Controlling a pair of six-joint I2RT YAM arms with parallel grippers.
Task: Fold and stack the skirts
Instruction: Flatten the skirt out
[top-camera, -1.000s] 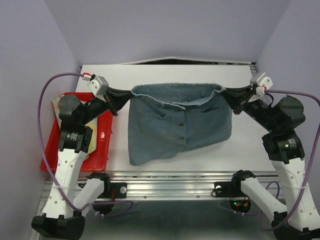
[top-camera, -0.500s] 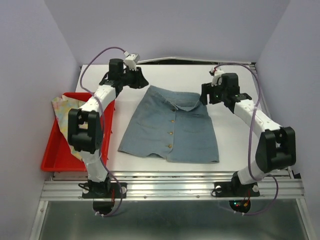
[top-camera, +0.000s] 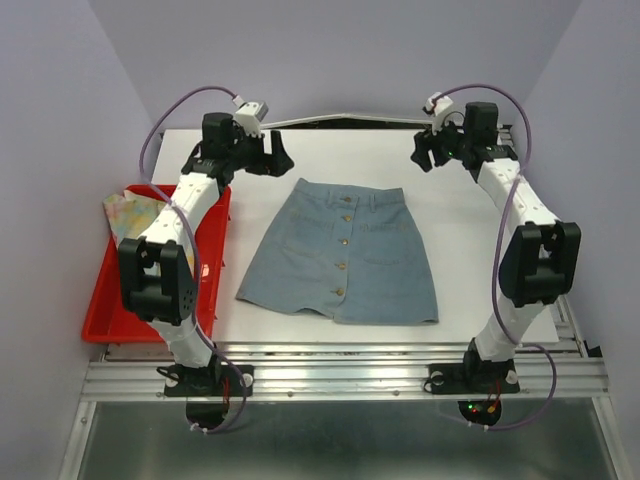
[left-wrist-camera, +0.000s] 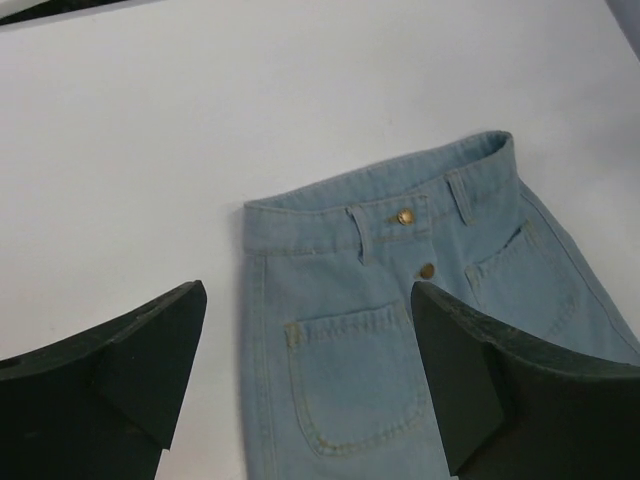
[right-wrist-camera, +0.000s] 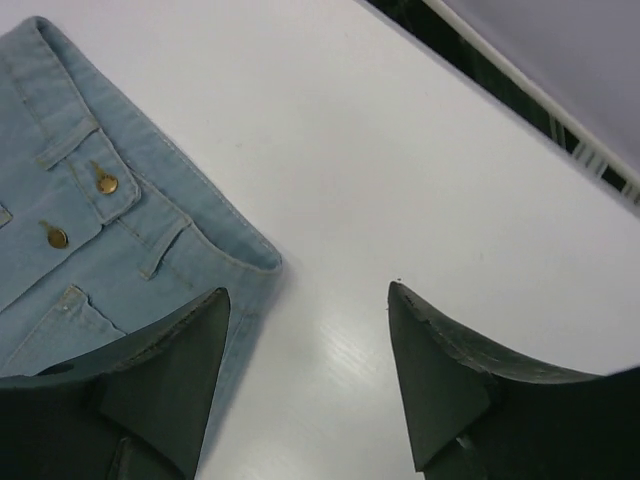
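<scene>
The light blue denim skirt (top-camera: 340, 255) lies spread flat in the middle of the white table, button row up and waistband toward the far side. My left gripper (top-camera: 276, 160) hovers just beyond the waistband's left corner, open and empty. The left wrist view has the skirt (left-wrist-camera: 400, 340) below the open left gripper (left-wrist-camera: 308, 292). My right gripper (top-camera: 424, 153) hangs past the waistband's right corner, open and holding nothing. Its wrist view shows the waistband corner (right-wrist-camera: 90, 230) left of the right gripper (right-wrist-camera: 307, 292). The floral skirt (top-camera: 130, 214) lies in the tray.
A red tray (top-camera: 112, 318) sits at the table's left edge, under the left arm. A dark gap (top-camera: 380, 123) runs along the table's far edge. Purple walls close in on three sides. Bare white table (top-camera: 480, 260) shows right of the denim skirt.
Both grippers let go of the denim skirt's waistband, opened, and drew back toward the far side. The skirt went from hanging stretched between them to lying flat.
</scene>
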